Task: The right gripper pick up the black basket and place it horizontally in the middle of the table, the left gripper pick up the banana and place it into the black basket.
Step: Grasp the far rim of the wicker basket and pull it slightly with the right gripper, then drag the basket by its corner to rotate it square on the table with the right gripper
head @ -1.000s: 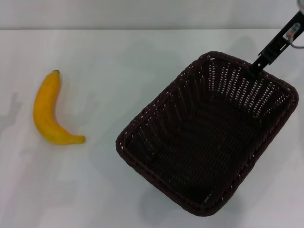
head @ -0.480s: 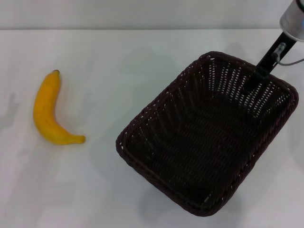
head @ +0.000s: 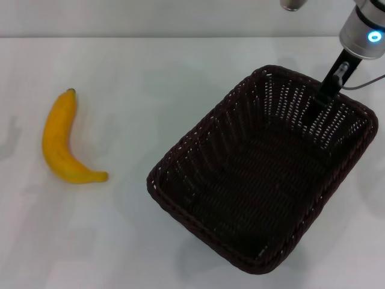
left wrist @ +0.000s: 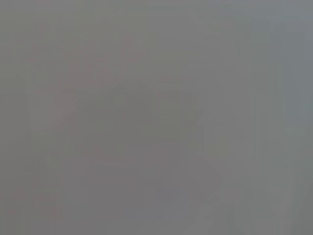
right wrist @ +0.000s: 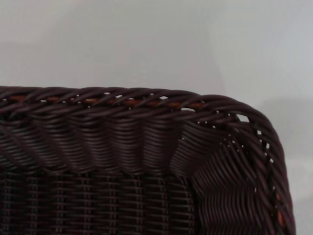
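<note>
The black basket (head: pixel 264 174) stands slanted and empty on the right half of the white table (head: pixel 132 235). My right gripper (head: pixel 325 93) reaches down from the silver arm with the blue ring light (head: pixel 374 36) to the basket's far rim, at or just over it. The right wrist view shows that braided rim and a corner (right wrist: pixel 146 132) from close up. The banana (head: pixel 59 141) lies at the left of the table, stem end toward me, well apart from the basket. My left gripper is out of view; the left wrist view is plain grey.
The table's far edge meets a pale wall at the top of the head view. A small grey object (head: pixel 293 5) shows at the top edge. Bare tabletop lies between the banana and the basket.
My right arm has lowered a little and come more upright over the basket's far rim. The basket and the banana have not moved.
</note>
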Robot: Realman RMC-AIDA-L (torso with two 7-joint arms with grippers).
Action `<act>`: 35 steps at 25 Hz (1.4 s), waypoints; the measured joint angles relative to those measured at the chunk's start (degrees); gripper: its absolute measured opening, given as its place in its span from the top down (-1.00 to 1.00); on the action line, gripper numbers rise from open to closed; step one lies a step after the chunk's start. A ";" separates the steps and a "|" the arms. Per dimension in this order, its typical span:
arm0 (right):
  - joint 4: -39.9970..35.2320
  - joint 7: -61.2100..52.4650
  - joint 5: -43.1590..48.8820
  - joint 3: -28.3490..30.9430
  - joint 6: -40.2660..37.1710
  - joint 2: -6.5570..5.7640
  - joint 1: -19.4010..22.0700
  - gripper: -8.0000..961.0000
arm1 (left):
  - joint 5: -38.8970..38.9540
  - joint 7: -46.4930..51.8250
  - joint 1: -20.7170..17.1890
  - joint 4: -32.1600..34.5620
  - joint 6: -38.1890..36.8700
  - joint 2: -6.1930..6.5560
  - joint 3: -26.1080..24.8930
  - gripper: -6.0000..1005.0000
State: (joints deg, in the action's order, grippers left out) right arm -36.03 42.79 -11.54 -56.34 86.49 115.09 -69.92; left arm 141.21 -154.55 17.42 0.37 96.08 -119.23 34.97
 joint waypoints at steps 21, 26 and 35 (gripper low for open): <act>-1.28 -13.24 -0.73 1.05 2.21 -0.72 -2.02 0.60 | 5.12 -0.22 -2.96 7.02 -0.15 0.23 -0.07 -0.71; -1.96 -24.58 -0.74 8.90 3.46 -2.21 -0.76 0.63 | 6.13 -1.80 -4.39 9.61 -0.49 0.42 -0.15 -0.71; -19.63 -39.63 -2.58 9.55 12.00 0.52 9.97 0.65 | 10.06 -3.05 -3.87 10.49 -2.81 1.26 -0.17 -0.71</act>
State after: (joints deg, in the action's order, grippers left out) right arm -55.66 3.16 -14.11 -46.79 98.48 115.61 -59.94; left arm 151.27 -157.61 13.56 10.86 93.27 -117.98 34.80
